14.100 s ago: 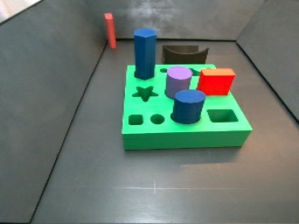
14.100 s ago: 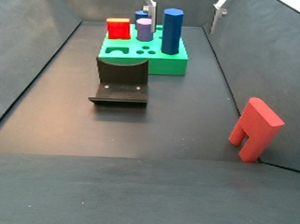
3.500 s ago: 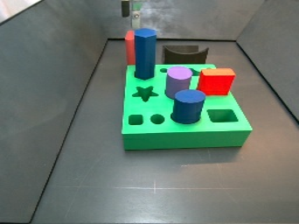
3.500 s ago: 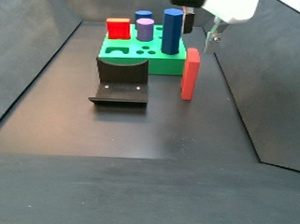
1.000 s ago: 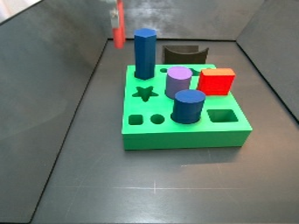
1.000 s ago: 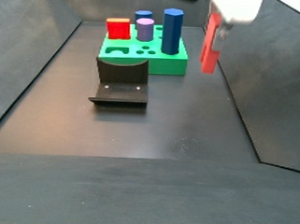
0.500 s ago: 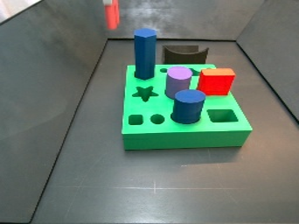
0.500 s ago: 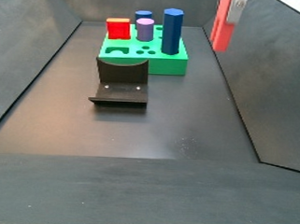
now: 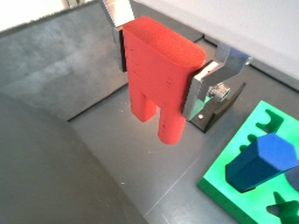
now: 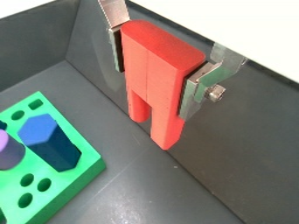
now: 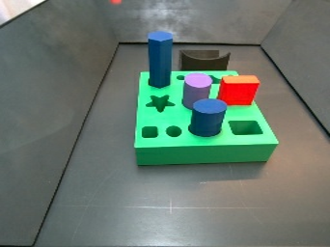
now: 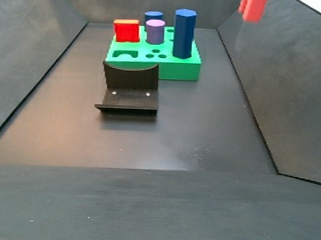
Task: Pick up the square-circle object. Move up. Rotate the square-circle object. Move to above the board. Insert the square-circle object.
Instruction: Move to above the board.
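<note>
Tool [image 9: 160,77] was clenched on the square-circle object [image 9: 158,74], seen in both wrist views: the silver finger plates [image 10: 201,86] pressed its two narrow sides, with dark pads against the salmon-red slab [image 10: 156,74]. The piece hung upright with its notched end down, two short legs clear of the dark counter [image 10: 140,184].

In a side view only the bottom tip of the slab [image 12: 253,6] showed at the upper edge of the picture, high above the counter and off to the side of the board [image 12: 152,64]. In the other fixed view a faint red trace [image 11: 118,3] sat at the very top edge; too little to tell more.

The board [image 11: 204,125] lay flat, well apart from the held piece. It carried a tall blue hexagonal prism [image 11: 158,59], a lilac cylinder [image 11: 196,91], a shorter dark blue cylinder [image 11: 207,117] and a bright red cube [image 11: 238,90]. Star hole [image 11: 160,103] stood open. The fixture [image 12: 129,87] rested on the counter just beside the board.
</note>
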